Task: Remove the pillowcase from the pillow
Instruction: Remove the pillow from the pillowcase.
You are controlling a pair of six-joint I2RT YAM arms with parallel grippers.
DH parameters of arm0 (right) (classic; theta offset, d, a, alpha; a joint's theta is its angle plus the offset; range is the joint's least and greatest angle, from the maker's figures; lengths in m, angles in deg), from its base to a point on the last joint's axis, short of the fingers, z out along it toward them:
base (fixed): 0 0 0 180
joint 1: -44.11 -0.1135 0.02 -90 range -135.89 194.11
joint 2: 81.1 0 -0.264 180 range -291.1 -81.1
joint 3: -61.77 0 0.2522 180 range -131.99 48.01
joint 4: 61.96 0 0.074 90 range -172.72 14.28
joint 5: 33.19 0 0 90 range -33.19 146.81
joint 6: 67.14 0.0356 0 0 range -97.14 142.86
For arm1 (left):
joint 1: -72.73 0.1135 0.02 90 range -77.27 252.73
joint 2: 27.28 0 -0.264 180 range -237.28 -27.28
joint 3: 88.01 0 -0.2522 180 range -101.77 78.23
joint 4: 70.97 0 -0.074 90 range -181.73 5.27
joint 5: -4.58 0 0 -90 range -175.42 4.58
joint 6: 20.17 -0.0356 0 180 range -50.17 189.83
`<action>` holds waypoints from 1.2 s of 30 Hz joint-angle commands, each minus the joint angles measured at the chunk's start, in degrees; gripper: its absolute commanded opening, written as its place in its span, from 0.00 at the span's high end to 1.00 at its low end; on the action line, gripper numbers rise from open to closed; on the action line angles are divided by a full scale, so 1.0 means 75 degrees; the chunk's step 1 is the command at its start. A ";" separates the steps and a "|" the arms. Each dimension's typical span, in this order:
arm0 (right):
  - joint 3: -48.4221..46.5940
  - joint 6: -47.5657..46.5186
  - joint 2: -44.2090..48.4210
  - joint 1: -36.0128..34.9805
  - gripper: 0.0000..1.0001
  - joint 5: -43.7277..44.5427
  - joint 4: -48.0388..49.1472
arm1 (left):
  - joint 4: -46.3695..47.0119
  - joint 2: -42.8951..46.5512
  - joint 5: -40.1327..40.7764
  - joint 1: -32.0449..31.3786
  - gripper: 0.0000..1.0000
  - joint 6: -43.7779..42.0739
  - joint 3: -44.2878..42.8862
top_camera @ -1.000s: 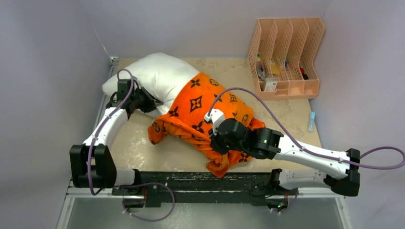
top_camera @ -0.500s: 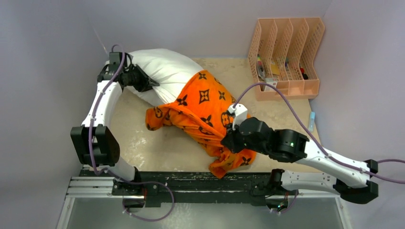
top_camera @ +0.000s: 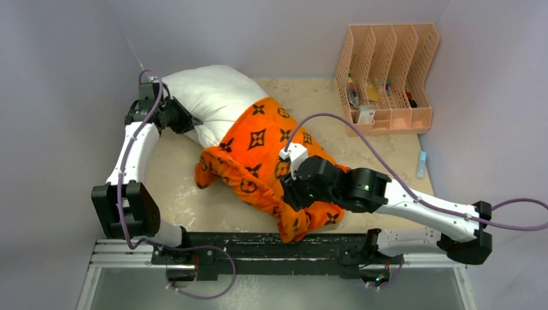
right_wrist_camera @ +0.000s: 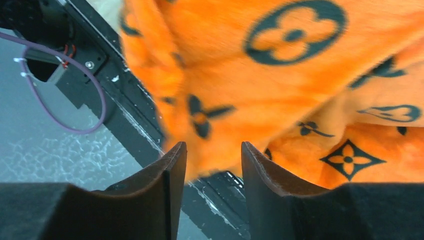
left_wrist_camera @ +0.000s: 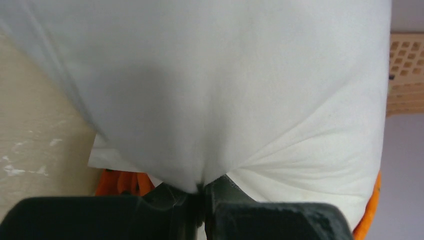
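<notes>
White cloth at the pillow's bare end is clenched in my left pincer, while my right pincer stands parted, grasping nothing, the orange pillowcase just past its tips. The pillow lies slantwise on the table, bare end far left, sleeved end near right. Since a second ago my left pincer has drawn that bare end farther back and left.

Scuffed beige table with white pillow half inside orange pillowcase, peach file rack, small blue item
</notes>
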 commanded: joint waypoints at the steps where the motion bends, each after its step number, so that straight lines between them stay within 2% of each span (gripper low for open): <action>1: -0.0392 -0.0101 -0.0422 -0.0065 0.49 0.0421 0.0089 | 0.1485 0.0394 0.1414 0.0425 1.00 -0.0310 0.0098; 4: -0.0263 -0.0256 -0.0136 -0.0063 0.39 0.0206 0.1072 | 0.1404 0.0545 0.1361 0.0401 1.00 -0.0289 0.0291; 8: 0.0194 -0.1401 0.0012 -0.0095 0.36 -0.0983 0.3352 | 0.1371 0.0649 0.1402 0.0287 1.00 -0.0239 0.0374; 9: 0.0184 -0.1640 -0.0149 -0.0130 0.25 -0.1161 0.3664 | 0.1324 0.0642 0.1417 0.0241 1.00 -0.0247 0.0343; 10: 0.0072 -0.1917 -0.0420 -0.0217 0.20 -0.1274 0.3802 | 0.1255 0.0657 0.1467 0.0191 1.00 -0.0258 0.0293; 12: -0.0441 -0.2324 -0.1144 -0.0490 0.19 -0.0780 0.3786 | 0.1145 0.0687 0.1549 0.0106 1.00 -0.0280 0.0228; 14: -0.1143 -0.2680 -0.1927 -0.0886 0.18 0.0480 0.3708 | 0.1097 0.0764 0.1588 0.0047 1.00 -0.0261 0.0261; 15: -0.1424 -0.2873 -0.2255 -0.1003 0.18 0.0742 0.3847 | 0.1091 0.0797 0.1590 0.0020 1.00 -0.0265 0.0288; 18: -0.1711 -0.3776 -0.3020 -0.1043 0.18 0.0669 0.4974 | 0.0984 0.0877 0.1624 -0.0023 1.00 -0.0245 0.0329; 21: -0.2321 -0.3929 -0.3918 -0.1050 0.20 0.1500 0.4852 | 0.0918 0.1009 0.1690 -0.0035 1.00 -0.0243 0.0344; 23: -0.2358 -0.4141 -0.4470 -0.1039 0.27 0.1993 0.4529 | 0.0810 0.1074 0.1684 -0.0035 1.00 -0.0314 0.0284; 24: -0.2250 -0.4203 -0.4628 -0.1039 0.48 0.2500 0.4430 | 0.0762 0.1099 0.1690 -0.0035 1.00 -0.0339 0.0257; 26: -0.2070 -0.4198 -0.4727 -0.1035 0.96 0.2834 0.3771 | 0.0672 0.1139 0.1757 -0.0035 1.00 -0.0381 0.0226; 27: -0.1965 -0.4219 -0.4683 -0.1049 1.00 0.2951 0.3420 | 0.0649 0.1151 0.1769 -0.0029 1.00 -0.0436 0.0206; 30: -0.1483 -0.3409 -0.4114 -0.1265 1.00 0.2489 0.1678 | 0.0602 0.1097 0.1915 -0.0015 1.00 -0.0579 0.0067; 31: -0.1118 -0.3080 -0.3707 -0.1353 1.00 0.2164 0.1483 | 0.0572 0.1012 0.1959 -0.0003 1.00 -0.0636 -0.0055; 32: -0.0610 -0.2931 -0.3199 -0.1394 1.00 0.1492 0.1472 | 0.0534 0.0919 0.1974 0.0024 1.00 -0.0678 -0.0137; 36: 0.1006 -0.2653 -0.1206 -0.1401 1.00 -0.2539 0.1766 | 0.0415 0.0487 0.1952 0.0091 1.00 -0.0804 -0.0807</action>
